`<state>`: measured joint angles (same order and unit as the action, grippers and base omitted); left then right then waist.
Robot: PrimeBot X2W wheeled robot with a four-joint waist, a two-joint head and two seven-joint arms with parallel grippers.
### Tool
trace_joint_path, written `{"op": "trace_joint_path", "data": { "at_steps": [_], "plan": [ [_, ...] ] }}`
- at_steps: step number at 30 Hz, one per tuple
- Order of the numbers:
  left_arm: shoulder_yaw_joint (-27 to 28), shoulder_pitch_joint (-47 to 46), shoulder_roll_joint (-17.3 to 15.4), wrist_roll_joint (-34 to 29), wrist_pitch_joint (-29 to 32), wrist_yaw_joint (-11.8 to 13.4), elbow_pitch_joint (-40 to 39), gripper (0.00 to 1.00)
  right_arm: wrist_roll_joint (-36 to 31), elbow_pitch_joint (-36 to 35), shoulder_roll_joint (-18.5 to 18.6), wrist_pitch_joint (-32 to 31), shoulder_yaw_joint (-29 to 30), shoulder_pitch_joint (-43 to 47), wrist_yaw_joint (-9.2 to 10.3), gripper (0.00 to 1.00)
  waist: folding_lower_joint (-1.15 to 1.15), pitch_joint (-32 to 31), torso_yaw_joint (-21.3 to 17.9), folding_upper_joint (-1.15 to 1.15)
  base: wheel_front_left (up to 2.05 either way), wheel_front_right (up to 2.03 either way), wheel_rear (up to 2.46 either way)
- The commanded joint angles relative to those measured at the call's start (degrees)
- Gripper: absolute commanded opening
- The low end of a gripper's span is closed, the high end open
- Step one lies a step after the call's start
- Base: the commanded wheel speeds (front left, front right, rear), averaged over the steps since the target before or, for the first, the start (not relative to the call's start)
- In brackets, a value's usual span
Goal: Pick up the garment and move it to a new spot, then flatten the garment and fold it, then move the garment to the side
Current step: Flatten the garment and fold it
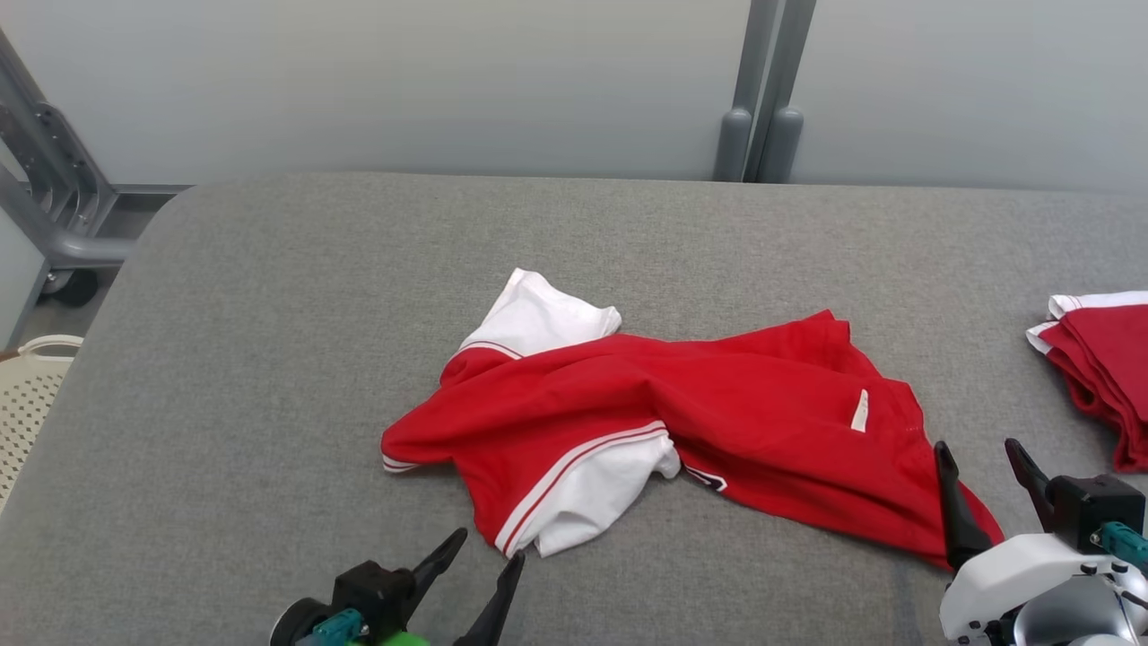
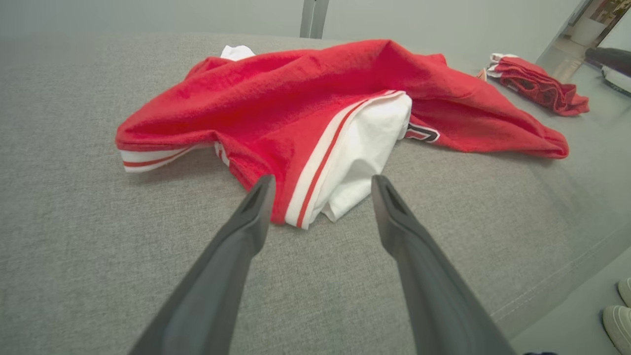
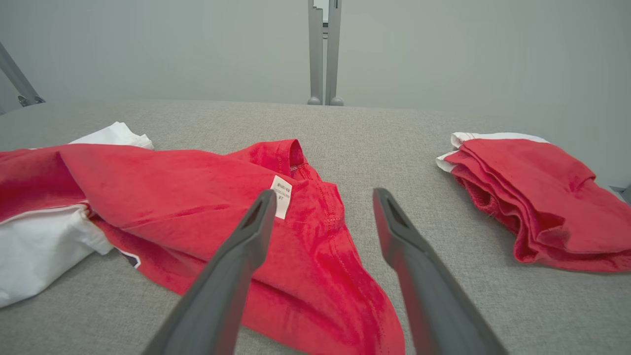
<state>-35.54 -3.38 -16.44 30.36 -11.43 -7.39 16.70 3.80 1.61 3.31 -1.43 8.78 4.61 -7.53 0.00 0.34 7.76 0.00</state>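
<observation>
Grey bench [image 1: 269, 359] spanned scene. Red-and-white garment [image 1: 700, 404] lay crumpled at bench centre, one white sleeve at far left, another at near middle. Folded red pile [image 1: 1103, 368] sat at right edge, well apart from garment. Right hand [image 1: 977, 446] at garment's near right corner, fingers wide, empty. Left hand [image 1: 491, 545] just beside near white sleeve, fingers wide, holding nothing. Small white label [image 1: 860, 410] showed on garment's right part.

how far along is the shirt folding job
Early. The red and white garment lies crumpled on the grey surface, so it may already be at its new spot. In hand: nothing; left gripper and right gripper are open at its near edge. Left: flatten, fold, move aside.
</observation>
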Motion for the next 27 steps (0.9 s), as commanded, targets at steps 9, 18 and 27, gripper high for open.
{"op": "trace_joint_path", "data": {
  "at_steps": [9, 18, 27],
  "plan": [
    [-2.62, -8.19, 1.65, -2.70, -0.57, 0.70, 11.89, 1.00, -0.11, -2.27, -0.31, -1.09, -0.88, -0.08, 0.09, 1.00, 0.00, 4.09, -5.15, 0.00, 0.00, 0.00, 0.00],
    [-1.28, -11.29, 2.87, -3.15, -2.57, 2.70, 19.70, 0.02, 0.19, -2.26, -0.41, -0.51, -0.73, -1.02, 0.09, 1.00, 0.00, 6.09, -8.01, 0.00, 0.00, 0.00, 0.00],
    [1.92, -12.63, 0.97, -2.41, -3.64, 3.18, 19.18, 0.00, 0.73, -1.48, -0.43, -0.36, -0.78, -1.32, 0.09, 1.00, 0.00, 6.42, -7.54, 0.00, 0.00, 0.00, 0.00]
  ]
}}
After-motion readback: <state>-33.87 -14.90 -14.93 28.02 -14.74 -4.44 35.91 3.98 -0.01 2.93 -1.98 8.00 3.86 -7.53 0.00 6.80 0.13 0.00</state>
